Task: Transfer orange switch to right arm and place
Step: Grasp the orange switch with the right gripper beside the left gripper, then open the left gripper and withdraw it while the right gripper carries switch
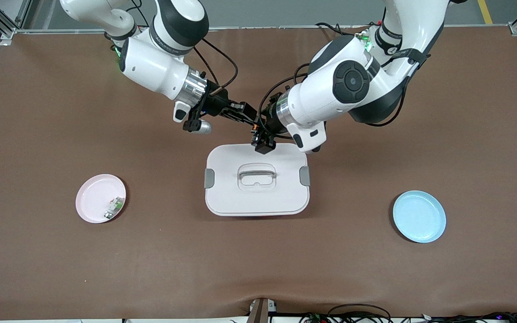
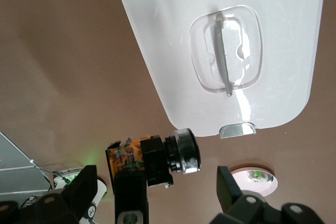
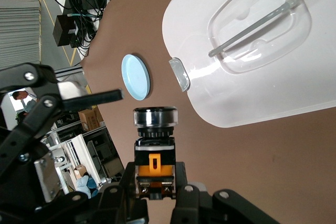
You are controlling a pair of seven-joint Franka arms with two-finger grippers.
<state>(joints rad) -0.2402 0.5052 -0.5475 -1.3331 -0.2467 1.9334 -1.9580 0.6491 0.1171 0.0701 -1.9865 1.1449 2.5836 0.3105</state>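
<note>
Right fingers point(image 3: 181, 195) pinch the orange switch point(image 3: 154, 156); left fingers point(image 2: 84, 184) spread around it

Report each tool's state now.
Left tool: open, holding nothing.
Right tool: shut on the orange switch, over the white box.

Both claws crowd together just above the upper edge of the white lidded plastic box point(image 1: 257, 184) at frame centre. Open brown tabletop point(image 1: 352, 269) lies around it, interrupted by the pink plate point(image 1: 100, 198) lower left and the blue plate point(image 1: 419, 216) lower right.
</note>
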